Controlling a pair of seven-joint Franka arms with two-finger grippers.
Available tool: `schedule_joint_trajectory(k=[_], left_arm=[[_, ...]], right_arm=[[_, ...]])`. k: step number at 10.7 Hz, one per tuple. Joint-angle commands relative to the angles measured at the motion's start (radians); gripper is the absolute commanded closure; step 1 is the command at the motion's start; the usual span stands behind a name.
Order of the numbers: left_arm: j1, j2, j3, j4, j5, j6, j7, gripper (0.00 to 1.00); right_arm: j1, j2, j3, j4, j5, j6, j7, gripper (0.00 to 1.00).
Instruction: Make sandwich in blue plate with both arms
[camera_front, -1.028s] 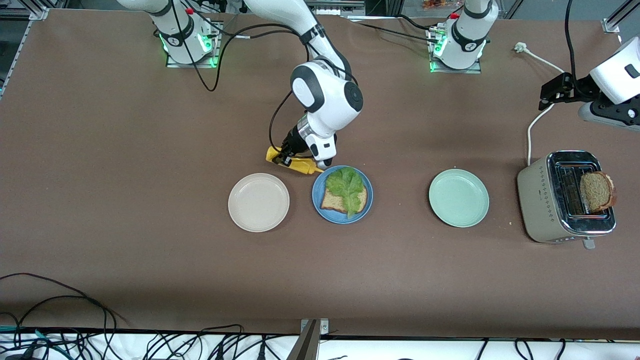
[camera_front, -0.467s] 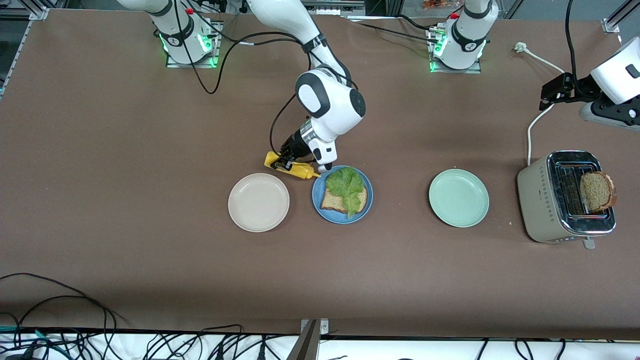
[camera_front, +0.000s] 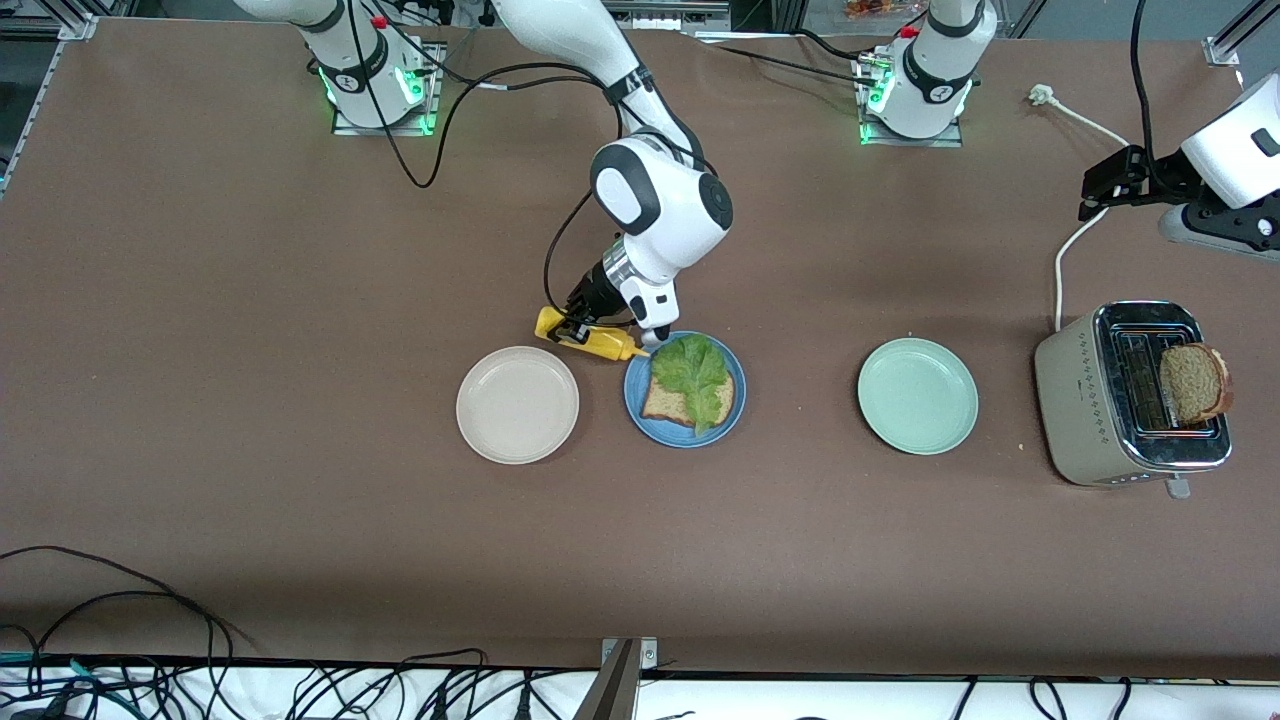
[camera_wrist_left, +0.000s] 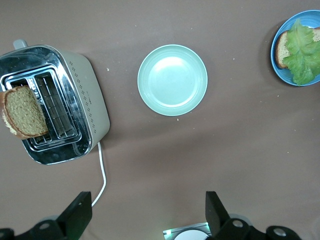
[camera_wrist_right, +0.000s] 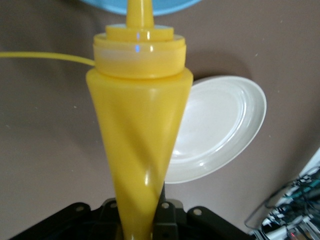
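The blue plate (camera_front: 634, 406) holds one bread slice (camera_front: 663, 402) with a green lettuce leaf (camera_front: 696, 374) on top. My right gripper (camera_front: 576, 326) is shut on a yellow squeeze bottle (camera_front: 592, 339), tilted with its nozzle over the plate's rim. In the right wrist view the bottle (camera_wrist_right: 140, 145) fills the middle, and the blue plate (camera_wrist_right: 175, 4) lies past its nozzle. A second bread slice (camera_front: 1194, 382) stands in the toaster (camera_front: 1075, 400). My left gripper (camera_front: 1108, 182) hangs open and empty over the table beside the toaster (camera_wrist_left: 87, 100).
A beige-white plate (camera_front: 517, 404) lies beside the blue plate toward the right arm's end. A mint-green plate (camera_front: 917, 396) sits between the blue plate and the toaster. The toaster's white cord (camera_front: 1062, 265) runs toward the left arm's base. Cables hang along the table's near edge.
My right arm's wrist has shifted slightly, carrying the yellow bottle a little toward the blue plate. The left arm has not moved.
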Motion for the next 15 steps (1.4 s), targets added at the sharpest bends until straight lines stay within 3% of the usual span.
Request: schedule_joint_trajectory(k=[1,2,6,7,11,15], left_arm=[[0.008,0.008,0.001,0.020,-0.024,-0.016,0.010,0.00],[0.008,0.008,0.001,0.020,-0.024,-0.016,0.010,0.00],[0.008,0.008,0.001,0.020,-0.024,-0.016,0.010,0.00],[0.008,0.008,0.001,0.020,-0.024,-0.016,0.010,0.00],[0.008,0.008,0.001,0.020,-0.024,-0.016,0.010,0.00],[0.008,0.008,0.001,0.020,-0.024,-0.016,0.002,0.00]], right_arm=[[-0.223,-0.215,0.174,-0.003,0.068,0.024,-0.017,1.00],[-0.306,-0.255,0.237,-0.003,0.107,0.024,-0.071,1.00],[-0.737,-0.396,0.604,-0.025,0.171,0.018,-0.243,1.00],[-0.801,-0.416,0.632,-0.043,0.232,0.015,-0.325,1.00],[-1.001,-0.424,0.635,-0.054,0.496,-0.054,-0.722,1.00],[-1.194,-0.336,0.631,-0.051,0.684,-0.141,-1.155,1.00]])
